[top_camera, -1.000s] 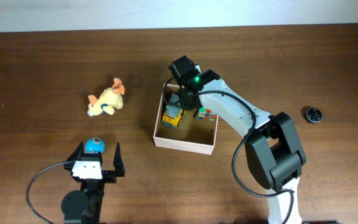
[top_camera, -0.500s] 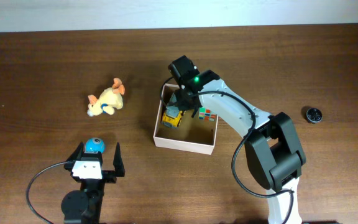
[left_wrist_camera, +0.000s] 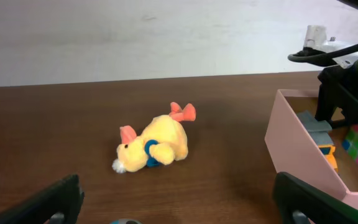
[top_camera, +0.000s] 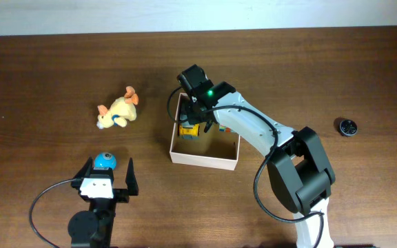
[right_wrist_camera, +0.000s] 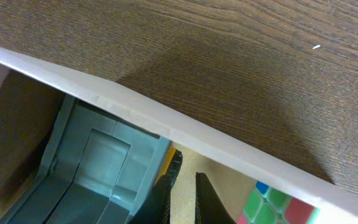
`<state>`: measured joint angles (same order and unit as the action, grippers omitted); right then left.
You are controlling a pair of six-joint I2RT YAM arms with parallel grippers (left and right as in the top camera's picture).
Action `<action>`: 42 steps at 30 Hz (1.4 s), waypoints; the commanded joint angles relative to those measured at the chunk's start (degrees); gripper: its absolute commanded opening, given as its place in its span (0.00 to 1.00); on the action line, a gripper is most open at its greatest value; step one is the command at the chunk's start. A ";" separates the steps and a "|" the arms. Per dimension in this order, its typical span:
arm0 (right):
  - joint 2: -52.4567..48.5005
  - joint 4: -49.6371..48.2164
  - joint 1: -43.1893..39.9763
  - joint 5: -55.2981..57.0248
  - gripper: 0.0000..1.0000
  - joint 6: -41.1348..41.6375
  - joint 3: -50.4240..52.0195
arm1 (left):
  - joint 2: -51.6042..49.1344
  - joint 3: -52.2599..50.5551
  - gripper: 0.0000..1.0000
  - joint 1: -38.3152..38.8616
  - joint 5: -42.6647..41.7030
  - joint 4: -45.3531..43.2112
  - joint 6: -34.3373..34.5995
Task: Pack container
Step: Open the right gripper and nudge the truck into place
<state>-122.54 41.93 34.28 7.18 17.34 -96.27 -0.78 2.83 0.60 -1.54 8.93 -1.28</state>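
While my left gripper (top_camera: pixel 109 169) gapes, my right gripper (right_wrist_camera: pixel 182 196) hangs at the container's (top_camera: pixel 205 160) eleven o'clock.
Only its wrist view shows the jaws, seemingly closed.

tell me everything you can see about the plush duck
The duck is a small soft plush, yellow, with orange-pink bits at both ends, a blue patch on its middle and a white tip. It lies on its side on the brown wooden table, left of the container and apart from it. Only the table touches it.
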 commanded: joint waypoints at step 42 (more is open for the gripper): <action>-0.74 4.81 0.26 -2.54 0.11 -9.66 -0.70 | 0.48 -0.39 0.99 -0.28 -0.22 -0.15 -0.90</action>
<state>-122.54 47.24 34.28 6.07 9.63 -96.29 -0.78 2.83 0.60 -1.54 8.93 -1.28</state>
